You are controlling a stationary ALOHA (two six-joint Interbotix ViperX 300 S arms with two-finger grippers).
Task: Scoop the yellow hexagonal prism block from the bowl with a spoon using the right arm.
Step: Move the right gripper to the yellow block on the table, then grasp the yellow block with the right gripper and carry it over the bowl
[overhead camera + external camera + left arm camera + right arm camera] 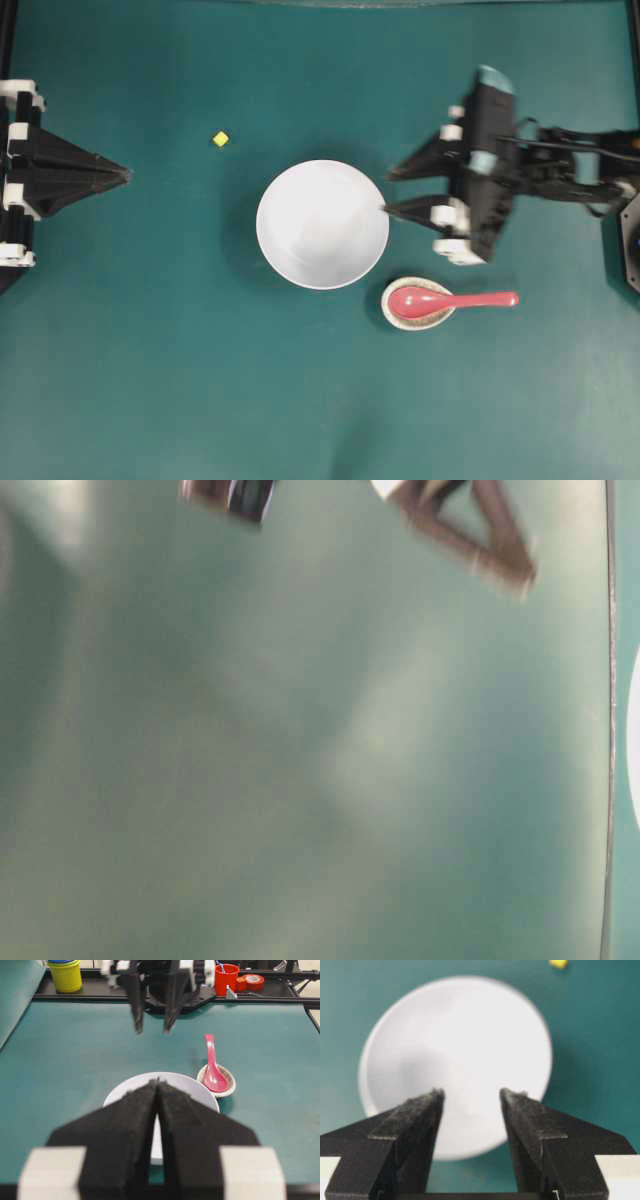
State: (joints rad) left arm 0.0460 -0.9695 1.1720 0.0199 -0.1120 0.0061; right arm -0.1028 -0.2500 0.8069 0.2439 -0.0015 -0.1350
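The white bowl [322, 224] [195, 1089] [455, 1045] sits mid-table, and nothing shows inside it. The tiny yellow hexagonal prism block [221, 139] [558, 963] lies on the green mat outside the bowl, beyond its far-left side. The red-pink spoon [440, 300] [214, 1072] rests with its scoop in a small speckled dish [443, 319], handle pointing right. My right gripper [388, 192] [471, 1092] [152, 1031] hovers at the bowl's right rim, open and holding nothing. My left gripper [128, 175] [158, 1081] is shut and empty at the far left.
A yellow cup [65, 975], a red cup [226, 979] and a red tape roll [254, 981] stand on the rail behind the right arm. The table-level view is a blur of green mat.
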